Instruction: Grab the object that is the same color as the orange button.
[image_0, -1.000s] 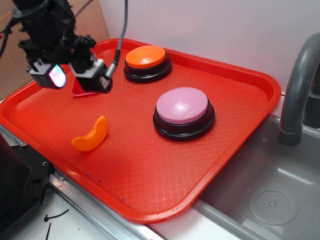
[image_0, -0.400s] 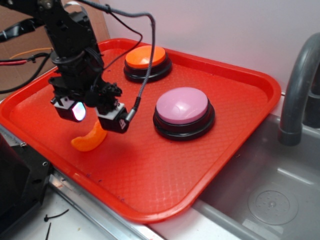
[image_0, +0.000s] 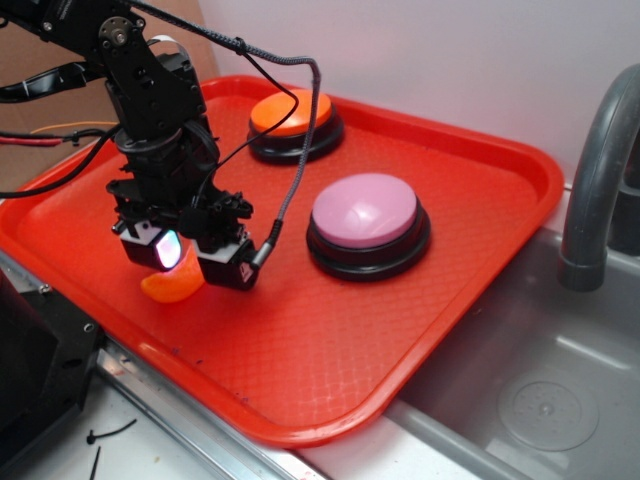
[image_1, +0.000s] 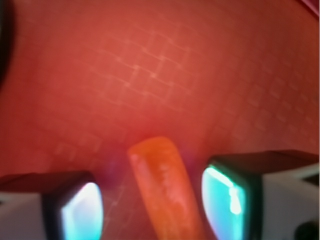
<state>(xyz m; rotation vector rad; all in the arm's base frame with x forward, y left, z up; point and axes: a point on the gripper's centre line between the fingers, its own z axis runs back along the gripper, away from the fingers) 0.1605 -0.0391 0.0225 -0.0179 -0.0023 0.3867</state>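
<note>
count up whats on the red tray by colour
Orange: 2, the orange button and the small orange crescent piece lying between the open fingers of the gripper
Pink-lilac: 1, the pink-lilac button
Pink-red: 1, a piece whose edge shows in the top right corner of the wrist view
Total: 4 showing on the tray; the arm may hide something behind it.

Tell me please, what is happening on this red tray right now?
A robot arm has its claw lowered over the orange piece near the front left edge of the tray. In the wrist view the piece lies between the two open fingers, with gaps on both sides, so it is not gripped yet. The orange button and the pink button sit untouched farther back.
</note>
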